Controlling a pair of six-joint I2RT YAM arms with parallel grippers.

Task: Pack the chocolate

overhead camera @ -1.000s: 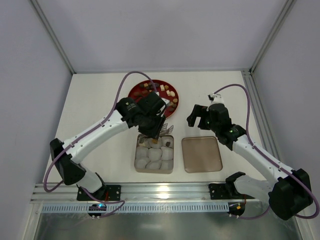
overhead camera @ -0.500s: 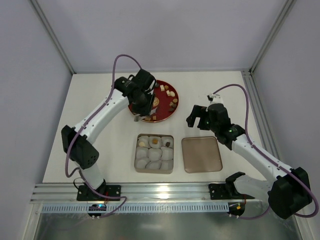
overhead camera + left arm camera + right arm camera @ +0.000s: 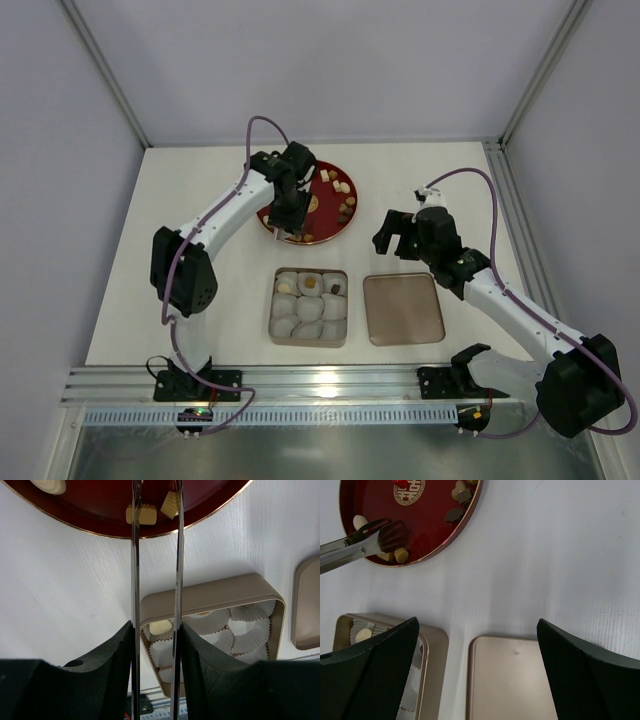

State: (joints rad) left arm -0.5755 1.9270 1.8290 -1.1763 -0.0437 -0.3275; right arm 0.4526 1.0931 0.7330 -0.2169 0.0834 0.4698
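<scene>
The chocolate [image 3: 343, 186] lies as small brown, tan and cream pieces on a dark red plate [image 3: 325, 215]. My left gripper [image 3: 290, 195] is shut on metal tongs [image 3: 135, 555], its pads clamping the two arms. The tong tips [image 3: 390, 532] hover over the plate's near edge beside tan pieces [image 3: 400, 555], slightly apart, with nothing visible between them. The tan tray [image 3: 309, 343] of white paper cups holds three pieces, one cream [image 3: 161, 627]. My right gripper [image 3: 395, 235] is open and empty above the table between plate and lid.
A flat tan lid [image 3: 403, 308] lies right of the tray; it also shows in the right wrist view [image 3: 512, 680]. The plate has a gold centre emblem [image 3: 409, 489] with a red piece [image 3: 399, 482] by it. White walls enclose the table.
My left arm has swung from over the tray back to the plate, carrying the tongs. The right arm has not moved.
</scene>
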